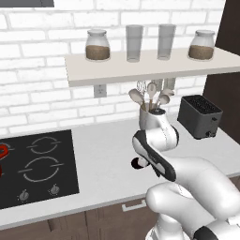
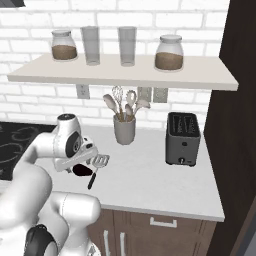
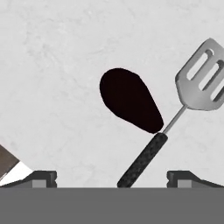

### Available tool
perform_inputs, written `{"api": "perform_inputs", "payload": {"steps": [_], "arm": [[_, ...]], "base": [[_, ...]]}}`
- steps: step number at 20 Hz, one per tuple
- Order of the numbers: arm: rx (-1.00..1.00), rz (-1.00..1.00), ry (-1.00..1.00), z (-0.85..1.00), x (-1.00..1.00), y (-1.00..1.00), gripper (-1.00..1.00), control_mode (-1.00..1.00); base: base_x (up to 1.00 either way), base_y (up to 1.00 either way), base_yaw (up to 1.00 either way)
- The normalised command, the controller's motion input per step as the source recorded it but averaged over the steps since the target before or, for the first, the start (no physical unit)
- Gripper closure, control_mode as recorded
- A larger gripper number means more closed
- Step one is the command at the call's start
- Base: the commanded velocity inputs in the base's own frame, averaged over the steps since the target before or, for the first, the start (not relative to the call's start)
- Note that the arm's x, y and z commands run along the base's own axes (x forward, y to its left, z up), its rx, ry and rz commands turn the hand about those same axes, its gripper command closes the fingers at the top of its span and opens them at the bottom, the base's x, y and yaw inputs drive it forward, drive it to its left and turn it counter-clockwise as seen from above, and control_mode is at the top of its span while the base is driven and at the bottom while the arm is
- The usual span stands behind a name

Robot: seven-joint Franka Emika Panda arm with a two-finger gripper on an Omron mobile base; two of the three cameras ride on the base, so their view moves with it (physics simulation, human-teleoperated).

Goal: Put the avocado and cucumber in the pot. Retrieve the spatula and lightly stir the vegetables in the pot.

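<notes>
Pale speckled stone counter [image 2: 150,175]: bears the avocado, spatula, crock and toaster.

Very dark, almost black pear-shaped avocado [image 3: 129,99]: lies on the counter, its narrow end just beside the spatula's neck; contact cannot be told.

Spatula with slotted silver-grey square head and slim black handle [image 3: 175,122]: lies flat on the counter right of the avocado; in the right base view [image 2: 96,169] it sits left of the crock.

Two-finger dark gripper [image 3: 111,177]: hangs over the avocado and spatula handle, jaws spread wide, holding nothing.

Grey utensil crock with pale spoons and whisk [image 2: 124,129]: stands near the far wall.

Dark grey toaster [image 2: 182,138]: right of the crock.

Bright red pot [image 1: 2,157]: a sliver at the far left, on the black cooktop [image 1: 37,166].
</notes>
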Motion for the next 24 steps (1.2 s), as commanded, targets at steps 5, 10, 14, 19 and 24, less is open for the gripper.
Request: {"api": "perform_inputs", "payload": {"steps": [5, 10, 14, 19, 24], "arm": [[0.01, 0.17, 0.0, -0.16, 0.17, 0.0, -1.0, -1.0], [0.01, 0.14, 0.0, -0.23, 0.11, 0.0, -1.0, -1.0], [0.0, 0.13, 0.01, -0.21, 0.05, 0.01, -1.0, -1.0], [0.0, 0.11, 0.0, -0.17, 0.12, 0.05, -1.0, -1.0], [0.0, 0.09, 0.0, -0.19, 0.23, 0.09, -1.0, -1.0]], "base": [[0.0, 0.0, 0.0], [0.0, 0.0, 0.0], [0.0, 0.0, 0.0], [0.0, 0.0, 0.0], [0.0, 0.0, 0.0]]}}
